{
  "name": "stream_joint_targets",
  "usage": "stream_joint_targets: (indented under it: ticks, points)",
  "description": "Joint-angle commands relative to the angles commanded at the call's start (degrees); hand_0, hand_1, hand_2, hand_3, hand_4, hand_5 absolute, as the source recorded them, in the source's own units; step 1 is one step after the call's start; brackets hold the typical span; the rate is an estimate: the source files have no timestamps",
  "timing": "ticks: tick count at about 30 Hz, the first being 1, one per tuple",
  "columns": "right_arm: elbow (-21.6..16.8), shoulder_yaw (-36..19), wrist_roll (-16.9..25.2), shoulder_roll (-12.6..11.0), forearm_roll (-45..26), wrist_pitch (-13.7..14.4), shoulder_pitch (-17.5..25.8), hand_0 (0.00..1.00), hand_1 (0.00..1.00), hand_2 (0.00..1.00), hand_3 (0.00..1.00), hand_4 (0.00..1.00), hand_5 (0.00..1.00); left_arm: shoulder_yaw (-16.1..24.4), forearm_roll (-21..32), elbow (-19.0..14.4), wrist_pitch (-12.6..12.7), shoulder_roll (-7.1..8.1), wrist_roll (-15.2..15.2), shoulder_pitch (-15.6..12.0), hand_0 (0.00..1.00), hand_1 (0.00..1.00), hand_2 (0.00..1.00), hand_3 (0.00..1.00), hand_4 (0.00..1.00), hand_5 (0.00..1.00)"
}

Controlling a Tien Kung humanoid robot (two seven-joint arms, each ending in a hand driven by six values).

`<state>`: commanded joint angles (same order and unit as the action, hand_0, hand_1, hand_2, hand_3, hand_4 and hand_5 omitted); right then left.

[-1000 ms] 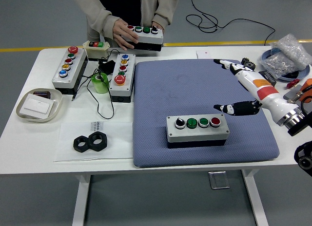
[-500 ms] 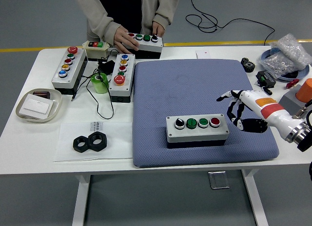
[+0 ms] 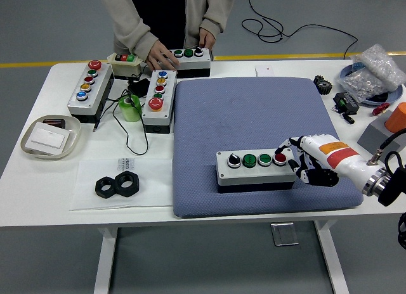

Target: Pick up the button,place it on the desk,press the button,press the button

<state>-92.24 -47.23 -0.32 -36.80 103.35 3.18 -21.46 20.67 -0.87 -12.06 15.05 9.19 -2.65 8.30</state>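
Note:
A grey button box (image 3: 256, 169) with a black knob, two green buttons and a red button (image 3: 280, 158) lies on the blue mat (image 3: 254, 116). My right hand (image 3: 298, 158) is at the box's right end, low over the mat, fingers partly closed, a fingertip on or just beside the red button. It holds nothing. My left arm is not in view.
A person at the far side has both hands on another button box (image 3: 188, 59). More button boxes (image 3: 91, 86) (image 3: 158, 99) stand at the left, with a green tape roll (image 3: 130, 108), a tray (image 3: 51, 137) and black nuts (image 3: 118, 184). Parts and a bag (image 3: 374, 69) lie at the right.
My right hand has come down and toward me from above the mat's right side to the box's right end by the red button. The person shifted their box slightly.

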Motion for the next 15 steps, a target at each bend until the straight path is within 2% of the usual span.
stream_joint_targets:
  ticks: [15]
  points:
    - [2.7, 1.3, -0.8, 0.8, 0.3, -1.0, -0.7, 0.27, 0.043, 0.166, 0.689, 0.426, 0.002, -0.1, 0.0, 0.0, 0.0, 0.01, 0.0, -0.1, 0.741, 0.824, 0.845, 0.817, 0.604, 0.998]
